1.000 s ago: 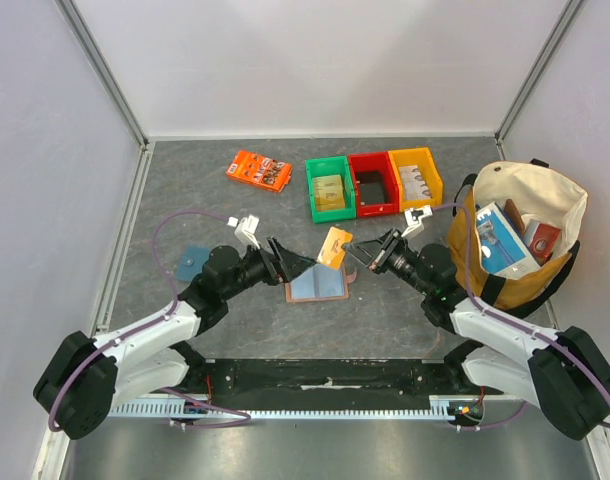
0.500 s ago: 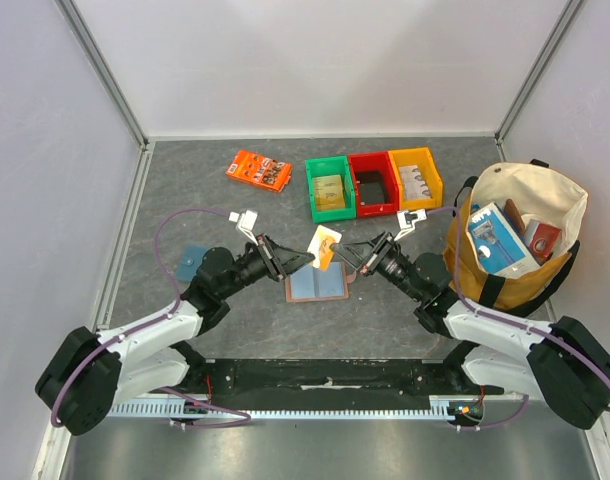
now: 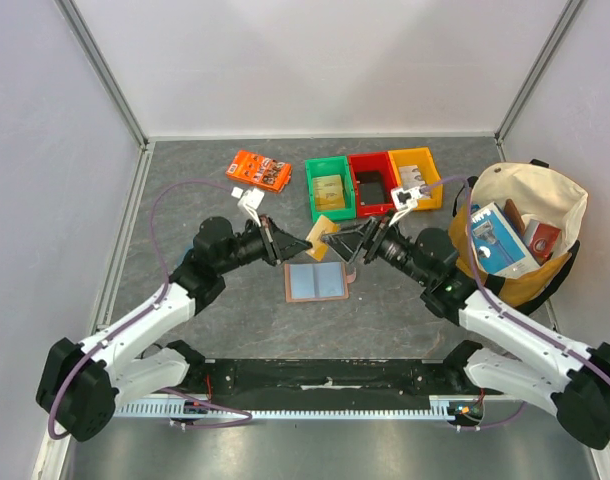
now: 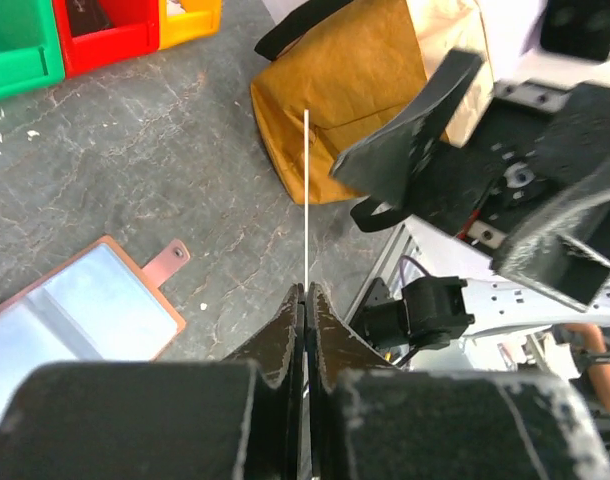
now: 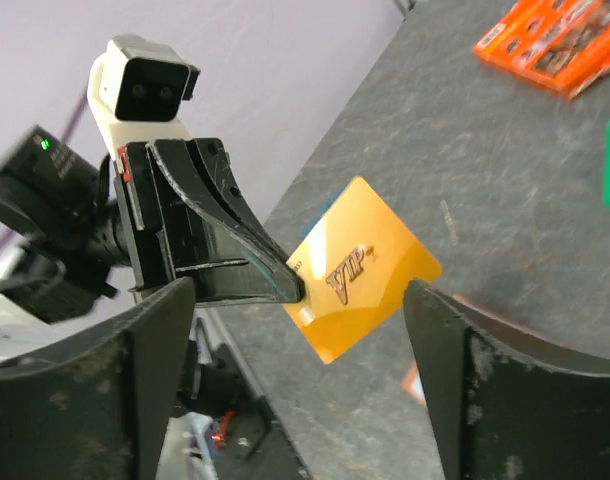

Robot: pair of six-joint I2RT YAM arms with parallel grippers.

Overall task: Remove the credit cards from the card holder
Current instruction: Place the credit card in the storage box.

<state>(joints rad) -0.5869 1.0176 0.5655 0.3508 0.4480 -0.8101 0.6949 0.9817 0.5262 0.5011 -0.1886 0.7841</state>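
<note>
Card holder (image 3: 316, 282) lies open — left fingers (image 4: 281, 338) pinch a yellow card (image 5: 363, 270) (right fingers (image 5: 150, 380) spread, seemingly clear).

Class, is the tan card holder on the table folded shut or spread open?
Spread open: the card holder lies flat, its light blue lining facing up.

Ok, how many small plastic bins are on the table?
3, side by side toward the back: a green plastic bin, a red bin in the middle, a yellow bin rightmost.
</note>
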